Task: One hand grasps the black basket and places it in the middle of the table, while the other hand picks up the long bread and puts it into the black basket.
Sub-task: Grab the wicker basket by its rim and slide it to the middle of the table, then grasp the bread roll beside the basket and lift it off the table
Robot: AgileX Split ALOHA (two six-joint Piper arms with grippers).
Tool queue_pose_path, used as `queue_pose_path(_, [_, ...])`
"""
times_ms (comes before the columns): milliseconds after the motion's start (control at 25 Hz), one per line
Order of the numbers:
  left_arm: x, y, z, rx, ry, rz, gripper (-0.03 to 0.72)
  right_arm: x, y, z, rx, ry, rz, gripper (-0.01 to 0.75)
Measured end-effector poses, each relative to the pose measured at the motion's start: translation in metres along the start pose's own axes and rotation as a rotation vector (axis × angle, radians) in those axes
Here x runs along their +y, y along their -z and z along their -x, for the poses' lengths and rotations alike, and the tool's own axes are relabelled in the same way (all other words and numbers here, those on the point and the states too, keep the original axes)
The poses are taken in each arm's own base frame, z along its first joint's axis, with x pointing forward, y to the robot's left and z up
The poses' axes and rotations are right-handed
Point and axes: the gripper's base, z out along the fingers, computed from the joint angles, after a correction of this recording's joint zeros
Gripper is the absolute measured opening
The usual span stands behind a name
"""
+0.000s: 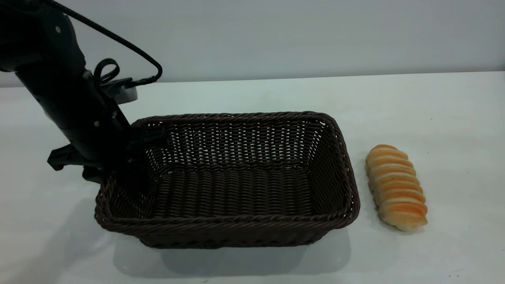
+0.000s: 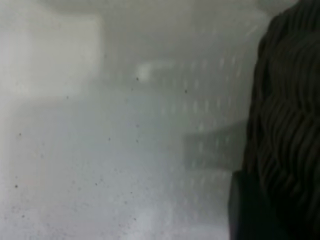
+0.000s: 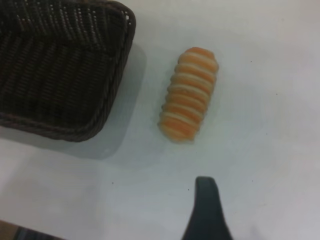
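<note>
Here, left pincer (image 1: 130, 157) gripping black basket (image 1: 236, 185) rim

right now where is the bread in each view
Exterior view: the bread lies on the table, right of the basket, apart from it.
Left wrist view: not in it; only basket weave shows.
Right wrist view: the bread lies beside the basket corner.
Shared landmark: the basket.

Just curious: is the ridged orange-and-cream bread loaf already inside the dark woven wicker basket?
No, the long bread lies on the white table beside the black basket.
</note>
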Motion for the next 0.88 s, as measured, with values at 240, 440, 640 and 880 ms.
queue_pose_path(240, [-0.005, 0.03, 0.002, -0.035, -0.024, -0.015, 0.52, 0.0, 0.0, 0.0, 0.004, 0.006, -0.004, 0.57])
queue_pose_path(440, [-0.006, 0.078, -0.003, -0.053, -0.13, 0.023, 0.529, 0.0, -0.001, 0.0, 0.008, -0.002, 0.004, 0.57])
queue_pose_path(640, [-0.008, 0.135, -0.01, -0.166, -0.185, 0.031, 0.529, 0.0, -0.023, 0.003, 0.092, -0.028, 0.069, 0.56])
queue_pose_path(880, [-0.012, 0.208, -0.031, -0.35, -0.215, -0.019, 0.529, -0.008, -0.083, 0.026, 0.215, -0.08, 0.179, 0.513])
